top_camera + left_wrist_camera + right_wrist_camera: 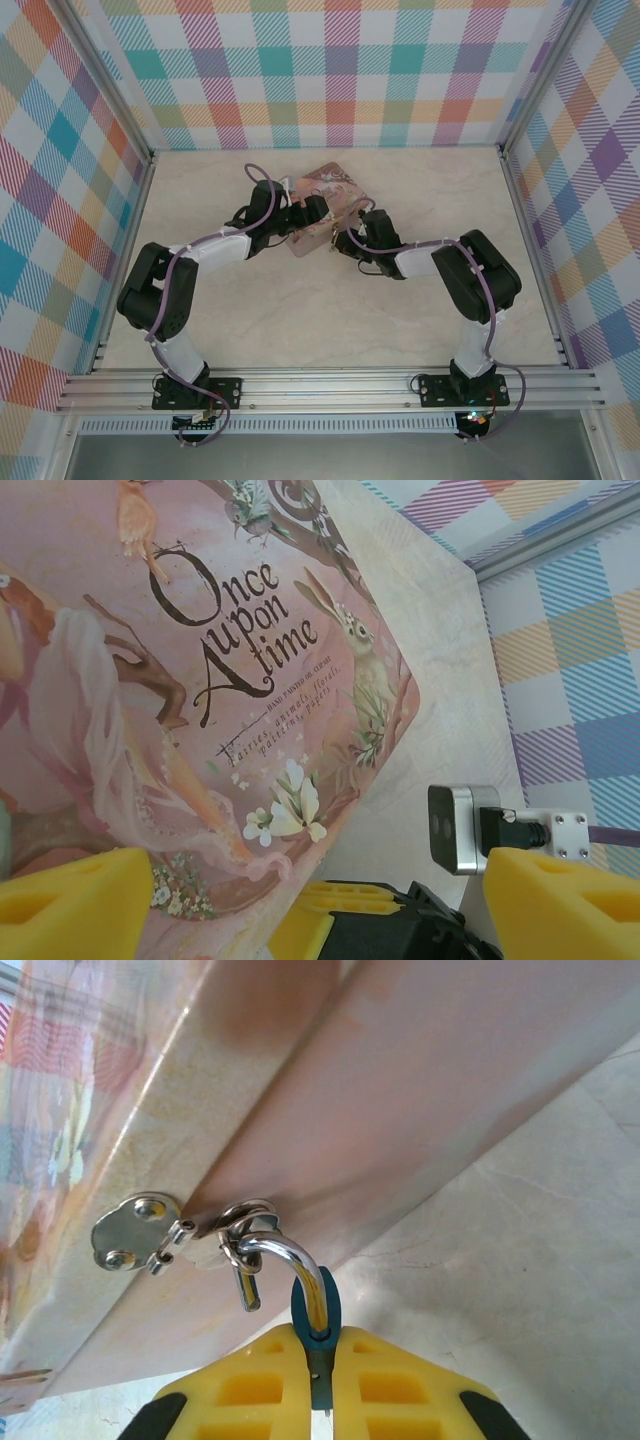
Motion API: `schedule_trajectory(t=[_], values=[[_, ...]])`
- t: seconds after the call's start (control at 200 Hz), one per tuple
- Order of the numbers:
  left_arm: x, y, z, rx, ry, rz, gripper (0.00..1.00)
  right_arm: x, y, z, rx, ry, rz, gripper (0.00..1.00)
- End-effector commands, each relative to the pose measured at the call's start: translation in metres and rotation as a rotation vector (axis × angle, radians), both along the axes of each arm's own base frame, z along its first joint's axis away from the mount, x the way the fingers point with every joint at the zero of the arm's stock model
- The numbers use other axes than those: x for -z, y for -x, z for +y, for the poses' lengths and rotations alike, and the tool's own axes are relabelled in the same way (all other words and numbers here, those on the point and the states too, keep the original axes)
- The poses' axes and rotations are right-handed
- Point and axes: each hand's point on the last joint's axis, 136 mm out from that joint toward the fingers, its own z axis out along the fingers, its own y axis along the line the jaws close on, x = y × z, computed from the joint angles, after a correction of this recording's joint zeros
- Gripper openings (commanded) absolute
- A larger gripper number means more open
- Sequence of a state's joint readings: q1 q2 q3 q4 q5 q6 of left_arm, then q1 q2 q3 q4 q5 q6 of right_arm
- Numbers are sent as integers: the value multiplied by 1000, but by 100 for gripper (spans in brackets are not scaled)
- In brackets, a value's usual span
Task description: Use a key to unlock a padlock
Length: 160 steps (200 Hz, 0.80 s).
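Note:
My right gripper [320, 1358] is shut on the blue body of the tiny padlock [299, 1310], edge-on between the yellow fingers. Its metal shackle [286, 1253] curves up through the ring of the silver hasp [133, 1230] on the pink tin [400, 1090]. The shackle's free end hangs out of the body, beside the ring. The key is hidden. In the top view both grippers meet at the tin [325, 200], the left gripper [311, 216] on its left and the right gripper [353, 229] at its near right side. My left gripper [310, 872] is open, its fingers [75, 905] spread wide over the tin's lid [180, 680].
The right arm's wrist camera [460, 828] and a yellow finger [335, 920] sit close under my left gripper. The marble tabletop [330, 310] is bare around the tin. Checked walls [60, 200] and metal rails [330, 385] enclose the space.

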<state>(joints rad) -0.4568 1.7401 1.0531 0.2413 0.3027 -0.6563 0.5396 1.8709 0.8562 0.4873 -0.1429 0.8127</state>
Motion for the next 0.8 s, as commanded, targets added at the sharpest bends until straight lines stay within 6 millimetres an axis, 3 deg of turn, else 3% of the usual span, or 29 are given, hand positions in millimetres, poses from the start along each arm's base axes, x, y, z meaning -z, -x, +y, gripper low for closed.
schedule_trajectory(t=[0.0, 0.43, 0.795], values=[[81, 31, 22, -25, -160, 217, 86, -5, -22, -20, 107, -32, -10, 9], [92, 35, 22, -20, -170, 239, 86, -10, -41, -28, 183, -120, 21, 9], [99, 40, 23, -22, -189, 252, 87, -25, -61, -42, 226, -163, -8, 9]])
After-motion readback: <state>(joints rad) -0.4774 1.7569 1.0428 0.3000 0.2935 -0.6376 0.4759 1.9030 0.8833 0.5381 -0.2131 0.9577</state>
